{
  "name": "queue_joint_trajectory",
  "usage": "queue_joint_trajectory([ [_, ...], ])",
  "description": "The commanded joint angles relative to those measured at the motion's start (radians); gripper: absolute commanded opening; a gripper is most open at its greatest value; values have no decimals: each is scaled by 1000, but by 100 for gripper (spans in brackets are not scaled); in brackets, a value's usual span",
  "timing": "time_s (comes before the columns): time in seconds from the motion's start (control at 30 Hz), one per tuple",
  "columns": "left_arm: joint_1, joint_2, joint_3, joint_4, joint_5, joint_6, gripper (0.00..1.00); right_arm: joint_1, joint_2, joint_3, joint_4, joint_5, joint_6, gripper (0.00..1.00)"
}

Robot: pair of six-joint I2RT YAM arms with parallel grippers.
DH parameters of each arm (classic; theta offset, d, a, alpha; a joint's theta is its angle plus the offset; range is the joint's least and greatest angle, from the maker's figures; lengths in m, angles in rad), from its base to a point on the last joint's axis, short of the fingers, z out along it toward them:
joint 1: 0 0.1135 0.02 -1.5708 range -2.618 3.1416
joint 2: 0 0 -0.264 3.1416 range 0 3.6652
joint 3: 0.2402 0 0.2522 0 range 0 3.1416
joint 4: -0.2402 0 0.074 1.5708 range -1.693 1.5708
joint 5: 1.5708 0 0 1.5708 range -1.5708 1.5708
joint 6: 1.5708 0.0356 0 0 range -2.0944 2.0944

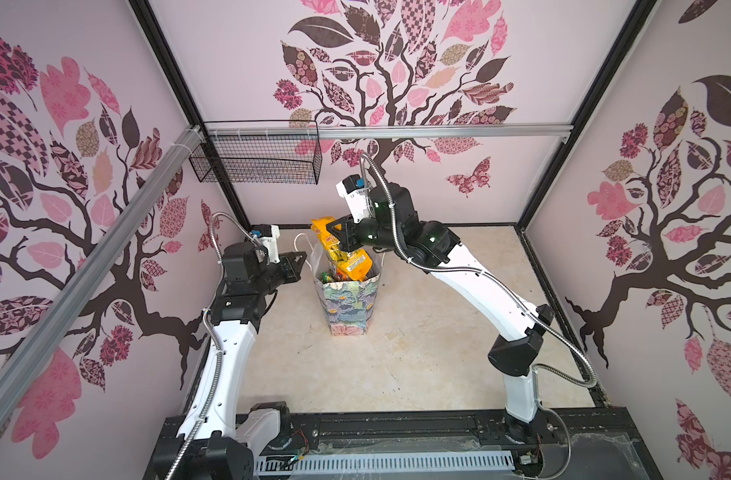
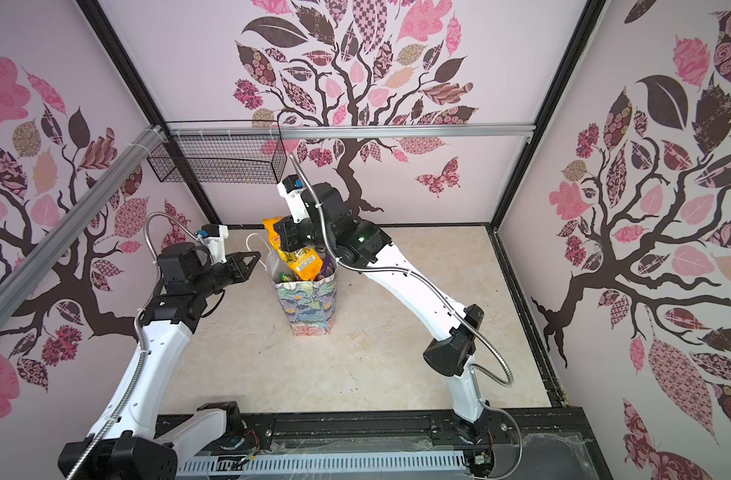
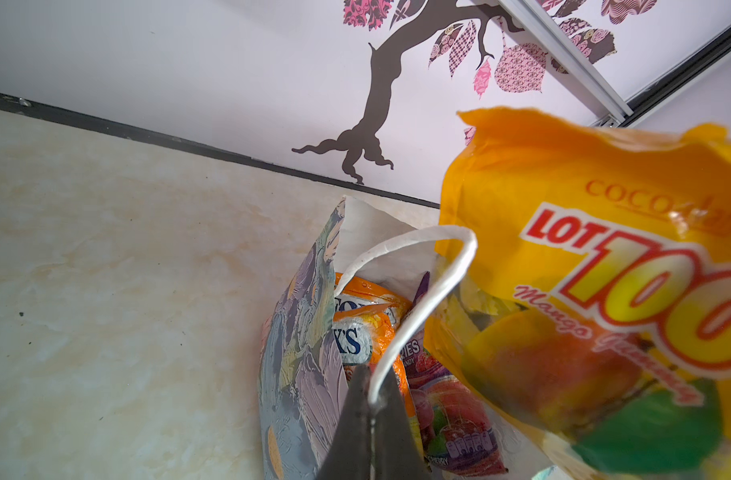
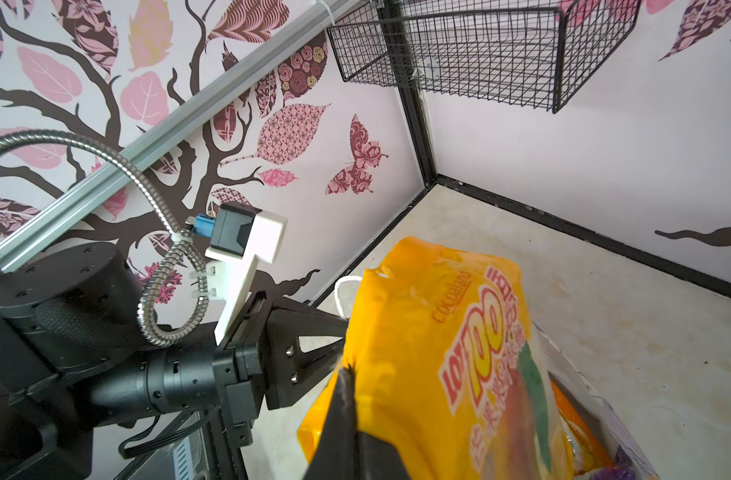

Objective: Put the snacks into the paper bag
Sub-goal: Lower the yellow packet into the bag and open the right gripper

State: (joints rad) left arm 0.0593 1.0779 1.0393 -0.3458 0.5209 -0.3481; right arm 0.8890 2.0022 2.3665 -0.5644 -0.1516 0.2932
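The floral paper bag (image 1: 349,305) (image 2: 310,307) stands upright mid-table, packed with snacks. An orange FOX'S packet (image 3: 364,328) and a purple fruit packet (image 3: 447,399) show inside it. My left gripper (image 1: 300,258) (image 3: 372,399) is shut on the bag's white cord handle (image 3: 418,291), just left of the mouth. My right gripper (image 1: 334,229) (image 4: 349,374) is shut on the edge of a yellow mango-gummy packet (image 4: 438,353) (image 3: 605,270). That packet hangs tilted over the bag's mouth, its lower end among the other snacks.
A black wire basket (image 1: 256,160) hangs from the aluminium rail (image 1: 438,132) on the back wall, above and left of the bag. Patterned walls close in the marble-look table (image 1: 418,332) on three sides. A black rail (image 1: 397,428) with both arm bases runs along the front.
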Motion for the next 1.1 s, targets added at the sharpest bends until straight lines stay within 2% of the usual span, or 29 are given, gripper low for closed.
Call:
queue_joint_trajectory([
  [0.0, 5, -15, -24, 7, -8, 9, 0, 4, 16, 30, 75, -7, -49, 0],
  [0.17, 5, -17, -24, 4, -12, 11, 0, -15, 22, 16, 59, 12, -84, 0],
  [0.53, 6, -19, -24, 0, -22, 13, 0, -15, 3, -42, 51, 163, -257, 0],
  [0.8, 5, -20, -23, -1, -21, 14, 0, -16, -70, -209, 186, 190, -376, 0],
  [1.07, 6, -24, -25, -3, -29, 15, 0, -15, -121, -292, 214, 175, -385, 0],
])
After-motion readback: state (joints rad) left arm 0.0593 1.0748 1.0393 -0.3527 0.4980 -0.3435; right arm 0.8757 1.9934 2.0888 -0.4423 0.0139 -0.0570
